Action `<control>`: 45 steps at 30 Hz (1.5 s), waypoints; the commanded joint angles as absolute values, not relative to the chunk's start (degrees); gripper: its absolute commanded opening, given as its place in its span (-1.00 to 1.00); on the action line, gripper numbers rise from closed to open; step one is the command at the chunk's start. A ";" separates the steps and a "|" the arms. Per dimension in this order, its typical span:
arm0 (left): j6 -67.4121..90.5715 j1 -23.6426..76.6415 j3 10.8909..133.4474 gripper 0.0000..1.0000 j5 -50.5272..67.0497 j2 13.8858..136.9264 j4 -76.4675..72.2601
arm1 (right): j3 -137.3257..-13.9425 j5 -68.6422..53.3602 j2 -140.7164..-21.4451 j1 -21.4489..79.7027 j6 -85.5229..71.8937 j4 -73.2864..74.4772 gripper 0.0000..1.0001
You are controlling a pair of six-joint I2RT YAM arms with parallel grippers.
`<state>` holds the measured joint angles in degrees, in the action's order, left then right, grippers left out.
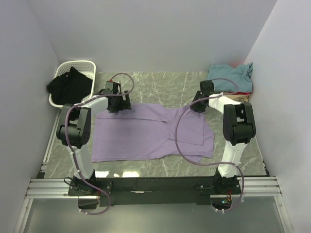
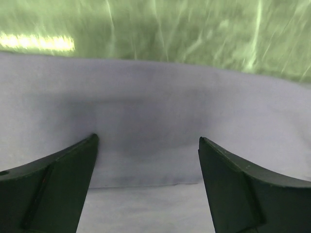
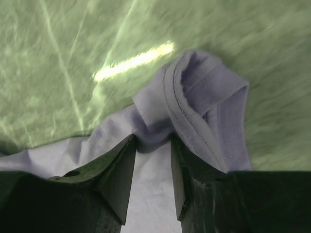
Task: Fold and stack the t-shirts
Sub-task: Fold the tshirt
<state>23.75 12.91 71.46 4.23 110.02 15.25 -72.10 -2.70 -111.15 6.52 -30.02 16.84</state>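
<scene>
The large lavender t-shirt (image 1: 146, 136) lies spread flat on the marble table, its right side folded over. My left gripper (image 1: 118, 104) hovers over the shirt's far left edge. In the left wrist view this gripper (image 2: 146, 141) stands wide open above smooth lavender cloth (image 2: 155, 111), with nothing between its fingers. My right gripper (image 1: 198, 106) is at the shirt's far right corner. In the right wrist view it (image 3: 153, 138) is open with a narrow gap, and a bunched, stitched hem (image 3: 204, 107) rises at its fingertips. A teal t-shirt (image 1: 231, 76) lies on a pile at the back right.
A white laundry basket (image 1: 83, 64) with dark clothing (image 1: 70, 87) draped over it stands at the back left. Under the teal shirt a tan layer (image 1: 241, 98) shows. White walls close in both sides and the back. Bare marble (image 1: 160, 85) lies beyond the shirt.
</scene>
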 commanded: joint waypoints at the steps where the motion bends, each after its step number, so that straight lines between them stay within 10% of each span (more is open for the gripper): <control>1: 23.56 9.85 74.18 0.81 5.88 115.21 15.73 | -78.12 -2.29 -114.51 4.05 -31.55 21.09 -0.17; 22: 22.24 6.50 92.99 0.78 13.09 127.71 19.17 | -116.20 -9.74 -136.06 0.35 -26.38 32.62 -0.19; 29: 24.00 9.48 79.39 0.85 12.75 111.03 3.97 | -93.27 -12.57 -111.04 0.53 -25.66 12.06 0.00; 45: 35.41 18.63 43.26 0.81 0.18 75.62 1.06 | -42.56 -13.45 -61.49 4.04 -30.84 25.13 -0.07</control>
